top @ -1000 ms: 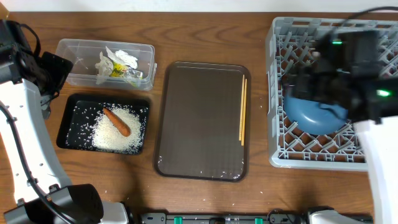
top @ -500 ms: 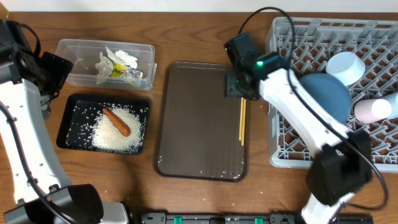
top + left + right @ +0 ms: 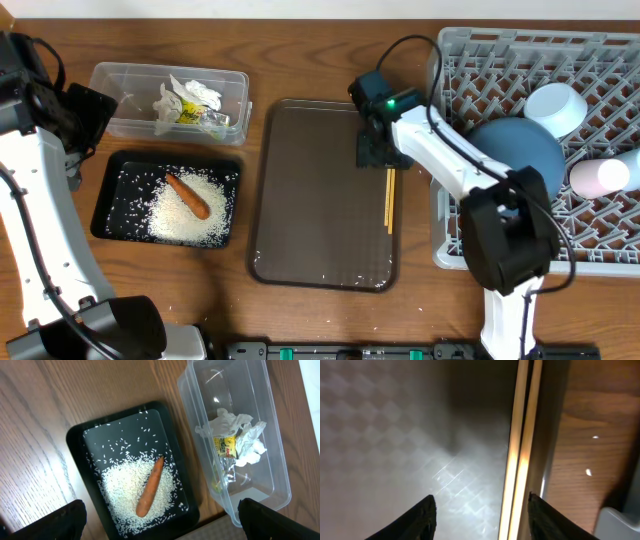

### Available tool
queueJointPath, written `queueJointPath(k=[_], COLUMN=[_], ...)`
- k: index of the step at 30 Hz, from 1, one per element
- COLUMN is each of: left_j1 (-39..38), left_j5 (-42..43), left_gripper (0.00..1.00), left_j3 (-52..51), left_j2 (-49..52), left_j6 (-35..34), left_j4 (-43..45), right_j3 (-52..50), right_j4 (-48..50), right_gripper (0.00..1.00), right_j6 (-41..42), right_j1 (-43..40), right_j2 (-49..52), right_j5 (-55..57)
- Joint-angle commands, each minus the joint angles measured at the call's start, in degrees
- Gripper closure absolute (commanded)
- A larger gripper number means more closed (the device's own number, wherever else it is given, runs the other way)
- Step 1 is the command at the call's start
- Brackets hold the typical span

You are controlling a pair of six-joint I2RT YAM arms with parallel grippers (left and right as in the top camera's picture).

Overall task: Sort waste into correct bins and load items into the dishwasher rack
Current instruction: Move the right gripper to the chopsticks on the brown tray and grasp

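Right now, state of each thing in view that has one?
Left gripper: open.
Right gripper: open, straddling thin wooden chopsticks.
Chopsticks: flat on dark-brown serving tray.
Clear rectangular plastic tub: holds crumpled wrappers.
Shallow black rectangular tray: holds rice, orange carrot.
Large dark-blue bowl: in grey plastic rack.
Small pale-blue bowl: in rack.
Whitish cup: in rack, lying sideways.

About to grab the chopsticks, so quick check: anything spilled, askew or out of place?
Nothing spilled. Rice and carrot lie inside the black tray, wrappers inside the tub. The chopsticks are outside the rack, side by side along the serving tray's right edge, between the open fingers of the right pincer.
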Motion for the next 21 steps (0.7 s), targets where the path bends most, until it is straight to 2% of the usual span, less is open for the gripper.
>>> queueJointPath(k=[1,21], left_j1=[0.2,0.2], left_j5=[-0.5,-0.5], left_gripper=[0.01,0.01], left_j3=[0.2,0.2], left_j2=[0.2,0.2], left_j6=[-0.5,-0.5], left_j4=[-0.2,-0.2], right_j3=[0.6,-0.7], right_j4=[0.7,1.5], right_gripper=[0.45,0.45], right_j6=[2.3,2.2], right_j1=[0.2,0.5], right_j2=[2.4,3.4], right_j5=[-0.8,-0.9])
